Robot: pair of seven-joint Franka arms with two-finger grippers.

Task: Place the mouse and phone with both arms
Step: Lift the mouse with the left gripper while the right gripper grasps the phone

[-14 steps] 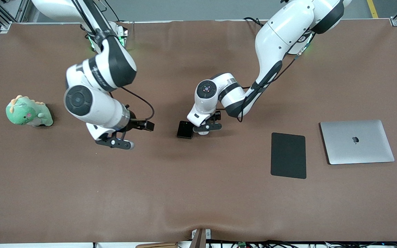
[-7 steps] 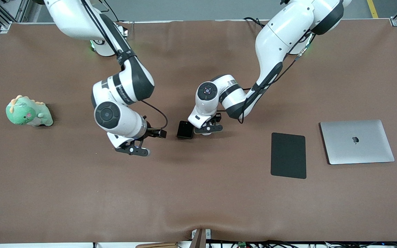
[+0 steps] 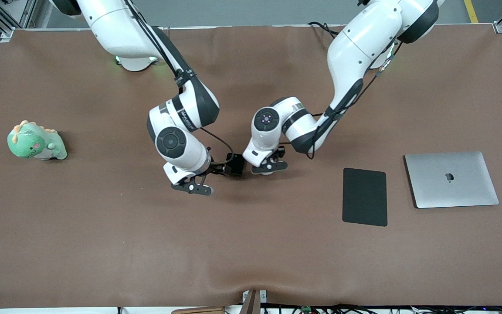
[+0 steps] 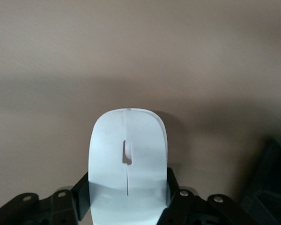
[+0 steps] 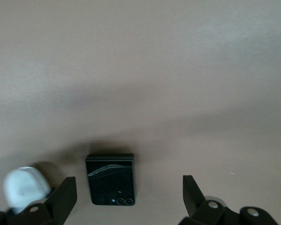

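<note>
The small black phone point(image 3: 237, 168) lies on the brown table near its middle. In the right wrist view the phone point(image 5: 110, 179) lies below and between my right gripper's point(image 5: 129, 199) open fingers, which do not touch it. In the front view the right gripper point(image 3: 192, 187) hangs beside the phone. My left gripper point(image 3: 268, 166) is beside the phone toward the left arm's end. In the left wrist view it point(image 4: 126, 197) is shut on the white mouse point(image 4: 127, 154), low over the table. The mouse point(image 5: 22, 187) also shows in the right wrist view.
A matte black pad point(image 3: 364, 196) and a closed silver laptop point(image 3: 451, 179) lie toward the left arm's end of the table. A green plush dinosaur point(image 3: 36, 141) sits toward the right arm's end.
My right arm has swung from near the dinosaur's side to the middle, bringing its open gripper to the phone. My left gripper has shifted slightly toward the left arm's end with the mouse.
</note>
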